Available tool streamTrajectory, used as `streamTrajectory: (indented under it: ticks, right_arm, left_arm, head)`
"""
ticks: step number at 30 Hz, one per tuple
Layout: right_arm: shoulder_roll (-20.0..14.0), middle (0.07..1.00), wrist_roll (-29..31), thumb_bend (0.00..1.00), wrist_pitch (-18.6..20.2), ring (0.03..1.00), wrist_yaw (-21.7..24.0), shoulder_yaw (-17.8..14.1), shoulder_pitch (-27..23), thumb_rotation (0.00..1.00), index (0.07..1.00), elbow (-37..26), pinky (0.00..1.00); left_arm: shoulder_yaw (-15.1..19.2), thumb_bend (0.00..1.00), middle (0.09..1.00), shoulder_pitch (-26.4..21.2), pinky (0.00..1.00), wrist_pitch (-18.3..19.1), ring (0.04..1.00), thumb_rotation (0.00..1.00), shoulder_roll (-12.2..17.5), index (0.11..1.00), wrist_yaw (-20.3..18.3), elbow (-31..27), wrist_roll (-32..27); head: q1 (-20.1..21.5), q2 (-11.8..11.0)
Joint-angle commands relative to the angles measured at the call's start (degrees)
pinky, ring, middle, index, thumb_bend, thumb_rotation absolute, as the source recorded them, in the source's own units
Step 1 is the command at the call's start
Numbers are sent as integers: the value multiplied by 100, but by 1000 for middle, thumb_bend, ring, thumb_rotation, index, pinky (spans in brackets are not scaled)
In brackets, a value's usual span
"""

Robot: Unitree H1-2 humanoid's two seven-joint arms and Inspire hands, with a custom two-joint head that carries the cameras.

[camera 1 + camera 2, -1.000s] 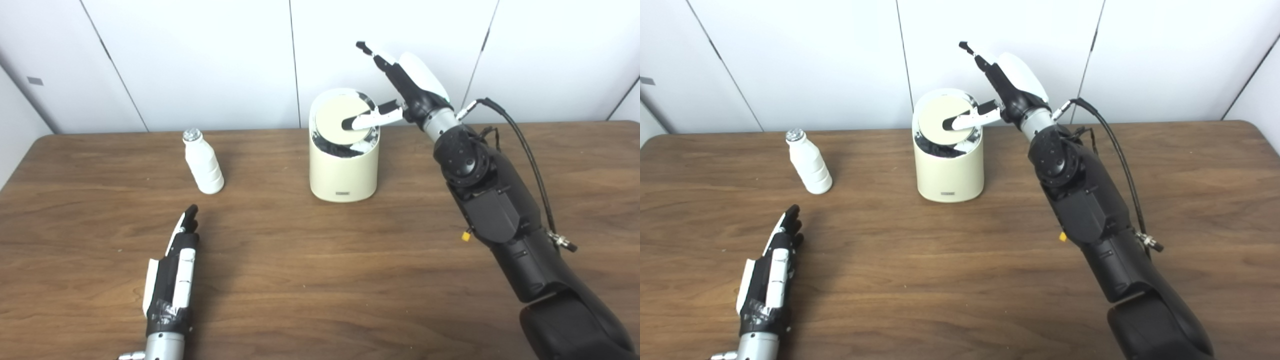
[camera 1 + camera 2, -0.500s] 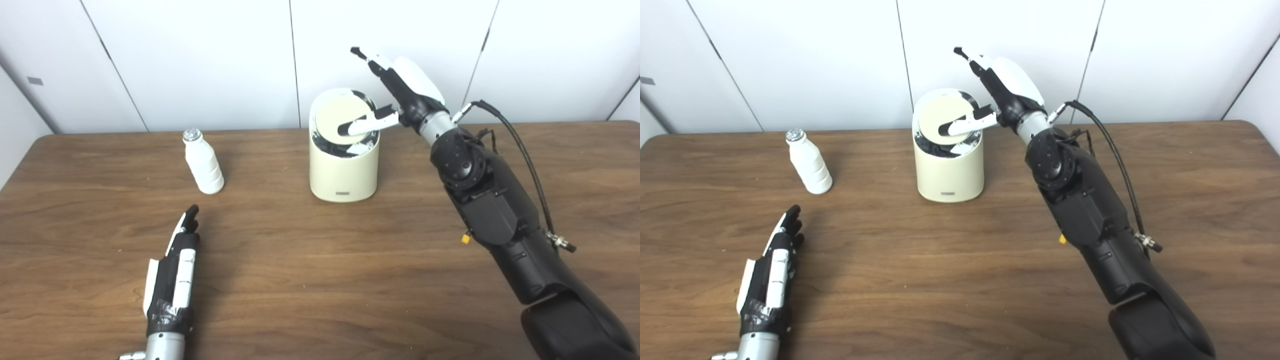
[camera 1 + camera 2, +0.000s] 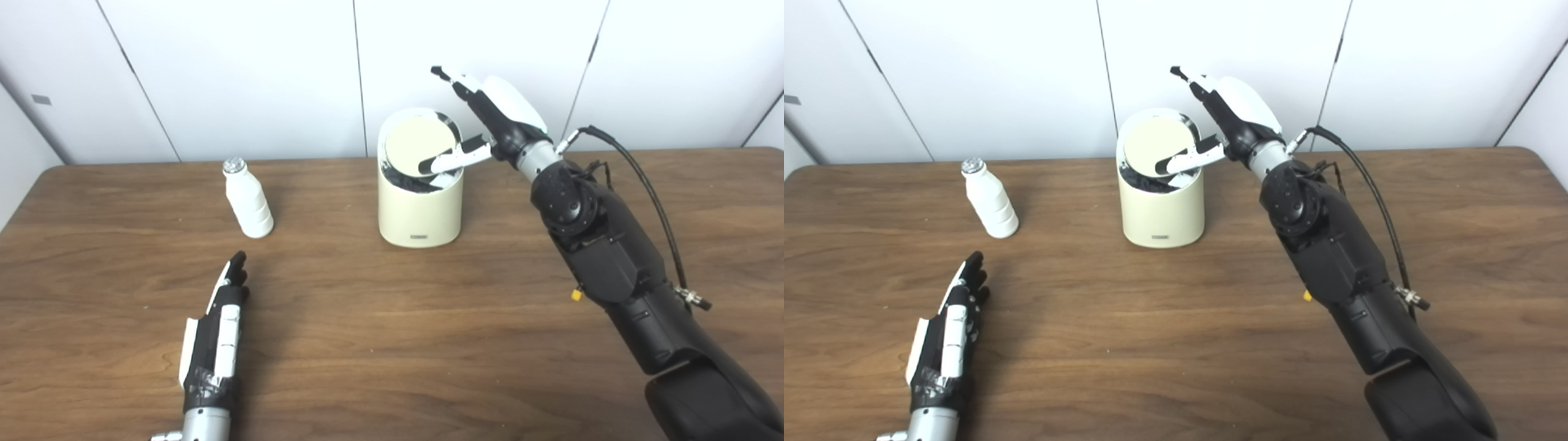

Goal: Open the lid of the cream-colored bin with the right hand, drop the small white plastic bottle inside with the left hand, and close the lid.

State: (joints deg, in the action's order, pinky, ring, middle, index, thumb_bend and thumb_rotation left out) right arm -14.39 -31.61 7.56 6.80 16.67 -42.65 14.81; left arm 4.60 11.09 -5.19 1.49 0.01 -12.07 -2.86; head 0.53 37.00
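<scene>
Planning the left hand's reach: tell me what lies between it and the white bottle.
Only bare wooden table separates left hand from small white plastic bottle, seen in both eye views.

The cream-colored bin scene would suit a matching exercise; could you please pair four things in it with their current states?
Things:
1. lid
2. small white plastic bottle
3. left hand
4. right hand

States:
A. held just above the table, holding nothing
B. standing upright, left of the cream-colored bin
C. closed, lying level in the shiny rim
D. raised at the bin's rim, one digit reaching over the lid

Pairs: 1-C, 2-B, 3-A, 4-D
</scene>
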Motion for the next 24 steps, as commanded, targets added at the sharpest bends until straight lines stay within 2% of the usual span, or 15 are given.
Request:
streamTrajectory:
  ticks: [1,15,19,24]
  right_arm:
    - [-70,954,-88,910,-243,989,-164,-9,-159,307,938,-33,977]
    - [-80,951,-591,887,-618,1000,-664,155,-37,212,920,6,1000]
    - [-91,951,-655,889,-683,1000,-685,216,-51,213,921,12,1000]
    - [-47,942,-572,870,-680,999,-706,132,-26,234,916,-57,1000]
  left_arm:
    - [-24,641,1000,80,1000,-127,1000,942,-54,962,30,-56,15]
    - [-24,644,1000,103,1000,-98,1000,944,-92,965,55,-150,-1]
    - [-28,653,1000,105,1000,-102,1000,947,-117,962,76,-148,7]
    - [-31,657,1000,100,1000,-160,1000,951,-126,958,90,-105,53]
  head:
    - [7,4]
    - [59,58]
    - [46,52]
    - [36,42]
